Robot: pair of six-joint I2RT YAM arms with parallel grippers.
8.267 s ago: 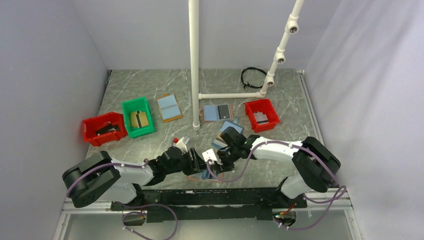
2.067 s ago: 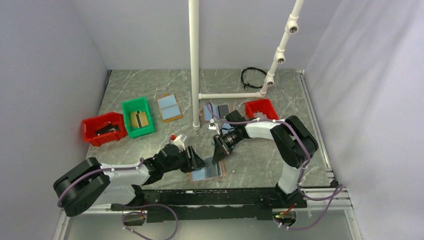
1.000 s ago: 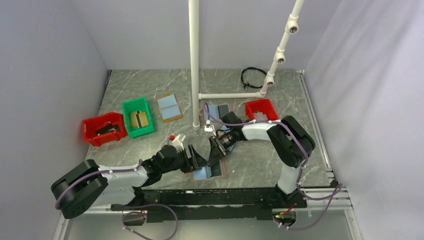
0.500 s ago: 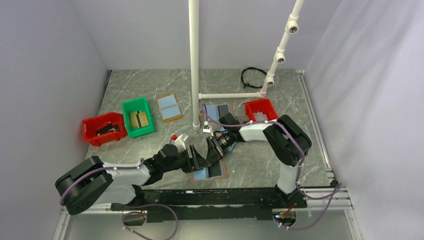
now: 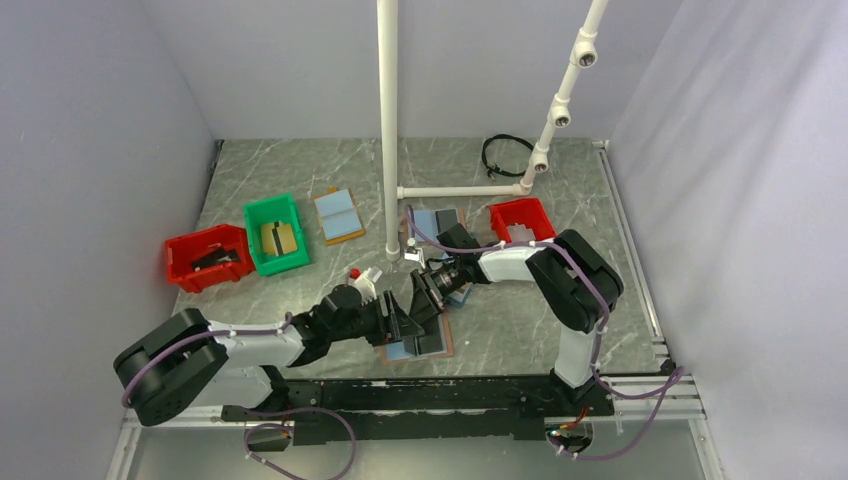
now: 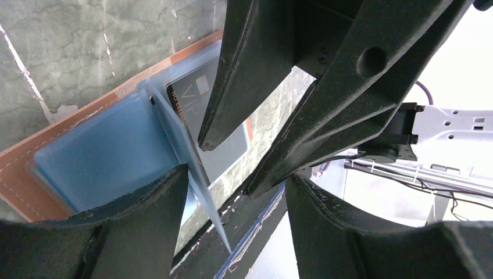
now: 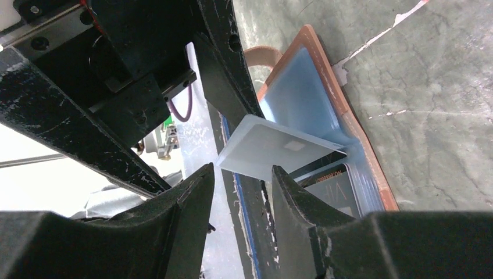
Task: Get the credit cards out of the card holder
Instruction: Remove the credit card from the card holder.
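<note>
- Holder [image 5: 403,350] lies open and flat at the near edge of the bench, about midway along it, between my two pincers. Tan rim, blue inside.
- Card [image 6: 189,96]: dark, "VIP" print, in the half toward the bench's right edge. It's the only one I can see.
- Pale translucent leaf [image 7: 273,148] stands up from the fold. Can't tell if it's a sleeve or another card.
- Left pincer [image 6: 235,174]: jaws wide, low over the holder, leaf between them. One finger is touching the leaf or just beside it, can't tell which. Nothing gripped.
- Right pincer [image 7: 241,170]: jaws partly apart, empty. One tip is just above the card, the other beside the holder's rim.
- Risk 1: both pincers crowd the same spot, so any closing or sideways move could knock finger on finger.
- Risk 2: left closes on the leaf, not a card. If the leaf is fixed in, a pull lifts the whole holder.
- Risk 3: nothing pins the holder. If right pulls the card, pocket friction could drag the holder along, and off the near edge.
- Risk 4: card is thin and flat. A tip pressing down may just clamp it in its pocket, and a shallow pinch may slip off.
</note>
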